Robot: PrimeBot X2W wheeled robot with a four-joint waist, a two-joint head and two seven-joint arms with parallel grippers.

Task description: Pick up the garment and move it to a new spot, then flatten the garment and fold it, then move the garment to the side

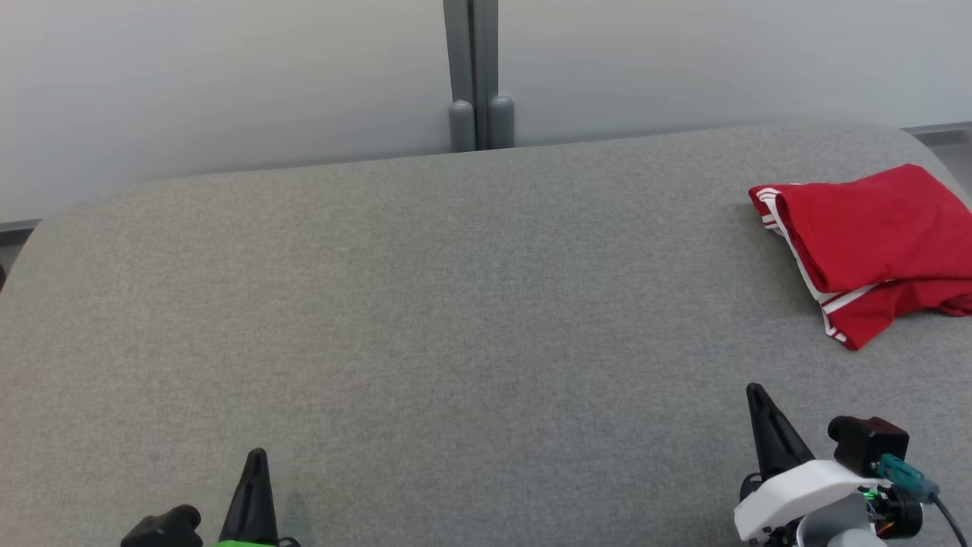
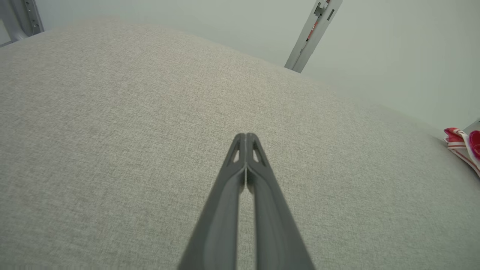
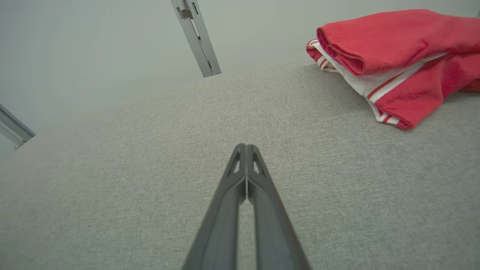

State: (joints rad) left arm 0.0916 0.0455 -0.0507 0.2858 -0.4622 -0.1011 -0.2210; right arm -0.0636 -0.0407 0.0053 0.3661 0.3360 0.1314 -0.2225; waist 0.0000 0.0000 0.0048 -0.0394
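The garment [image 1: 873,243] is red with white and red striped trim. It lies folded in a bundle at the far right of the grey fabric surface [image 1: 425,319], and it also appears at upper right in the right wrist view as the garment [image 3: 397,60] and as a sliver at the right edge of the left wrist view, garment [image 2: 463,144]. My left gripper [image 1: 257,454] sits low at the lower left, shut and empty, its tips pressed together [image 2: 245,135]. My right gripper [image 1: 754,389] is at the lower right, short of the garment, shut on nothing [image 3: 245,146].
A pale wall runs behind the surface, with a grey vertical post [image 1: 474,76] at its middle. The surface has rounded far corners, and the garment lies close to its right edge.
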